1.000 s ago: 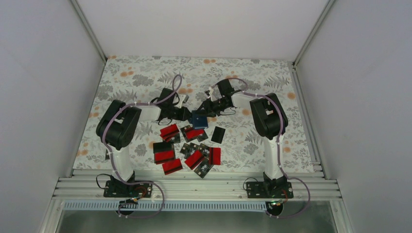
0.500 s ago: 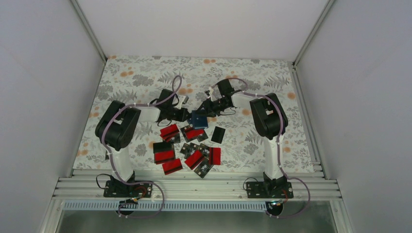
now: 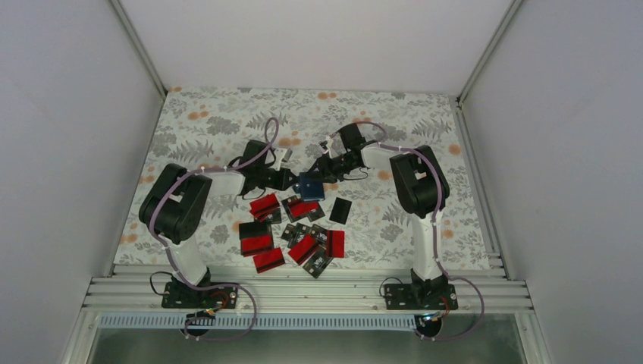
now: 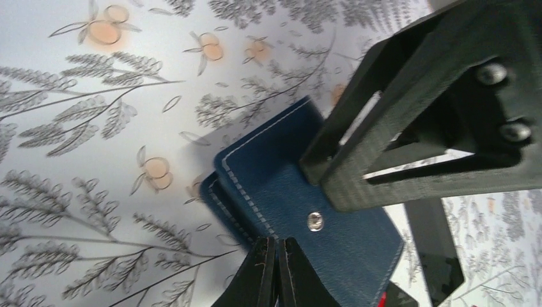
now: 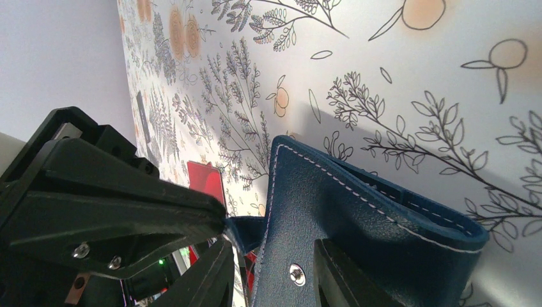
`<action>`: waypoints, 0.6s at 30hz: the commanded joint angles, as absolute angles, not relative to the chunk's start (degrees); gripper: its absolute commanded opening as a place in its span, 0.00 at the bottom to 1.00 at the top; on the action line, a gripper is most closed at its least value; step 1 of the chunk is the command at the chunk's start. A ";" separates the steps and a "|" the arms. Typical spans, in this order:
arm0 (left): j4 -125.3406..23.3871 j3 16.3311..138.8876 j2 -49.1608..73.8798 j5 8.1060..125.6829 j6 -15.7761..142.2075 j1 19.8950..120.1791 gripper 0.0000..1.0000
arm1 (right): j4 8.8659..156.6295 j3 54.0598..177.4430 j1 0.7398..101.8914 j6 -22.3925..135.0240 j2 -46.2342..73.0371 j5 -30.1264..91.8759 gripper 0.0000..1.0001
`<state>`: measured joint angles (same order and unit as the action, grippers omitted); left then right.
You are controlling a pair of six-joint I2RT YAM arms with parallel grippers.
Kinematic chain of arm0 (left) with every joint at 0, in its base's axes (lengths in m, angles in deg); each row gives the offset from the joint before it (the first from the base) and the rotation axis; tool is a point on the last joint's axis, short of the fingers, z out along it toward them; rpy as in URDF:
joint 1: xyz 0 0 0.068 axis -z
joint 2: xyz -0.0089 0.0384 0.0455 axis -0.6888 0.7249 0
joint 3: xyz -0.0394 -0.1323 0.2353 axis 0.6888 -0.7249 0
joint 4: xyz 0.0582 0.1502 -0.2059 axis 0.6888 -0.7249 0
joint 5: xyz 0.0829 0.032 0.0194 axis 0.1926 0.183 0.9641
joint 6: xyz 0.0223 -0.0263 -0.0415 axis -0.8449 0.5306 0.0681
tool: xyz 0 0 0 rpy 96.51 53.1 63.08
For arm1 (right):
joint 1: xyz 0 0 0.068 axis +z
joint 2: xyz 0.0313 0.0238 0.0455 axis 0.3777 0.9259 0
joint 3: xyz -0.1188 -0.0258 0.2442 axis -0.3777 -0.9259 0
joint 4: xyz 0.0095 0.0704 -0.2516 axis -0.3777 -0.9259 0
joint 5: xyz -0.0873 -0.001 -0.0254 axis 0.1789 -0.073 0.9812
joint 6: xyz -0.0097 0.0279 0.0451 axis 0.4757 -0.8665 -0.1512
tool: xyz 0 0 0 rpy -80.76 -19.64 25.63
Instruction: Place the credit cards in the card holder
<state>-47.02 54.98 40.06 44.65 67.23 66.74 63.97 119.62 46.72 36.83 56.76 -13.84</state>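
Left gripper (image 4: 276, 267): fingers are pressed together, with a thin flap at the near edge of the card holder (image 4: 300, 198) nipped at the tips. Right gripper (image 5: 278, 272): fingers are narrowly parted over the snap-button panel, not clamping it. The holder is between both arms, above the floral cloth (image 3: 212, 121). The credit cards (image 3: 296, 231) are scattered nearer the bases.

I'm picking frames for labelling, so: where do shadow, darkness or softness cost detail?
Top external: even light, sharp, but the cards are tiny. Left wrist: the card holder is crisp, its soft shadow on the floral cloth. Right wrist: the holder's shadow falls on the cloth; the left gripper is nearly black.
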 commanded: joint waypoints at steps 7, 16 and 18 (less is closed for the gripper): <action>-42.74 56.82 41.92 35.34 65.35 66.95 0.02 | 60.31 119.80 46.71 38.53 59.29 -9.29 0.34; -43.28 59.29 45.02 34.39 65.16 67.17 0.02 | 62.23 118.80 46.64 40.60 56.41 -10.16 0.31; -43.49 59.71 45.59 34.18 65.08 67.15 0.02 | 63.47 117.55 46.62 40.89 55.46 -10.60 0.29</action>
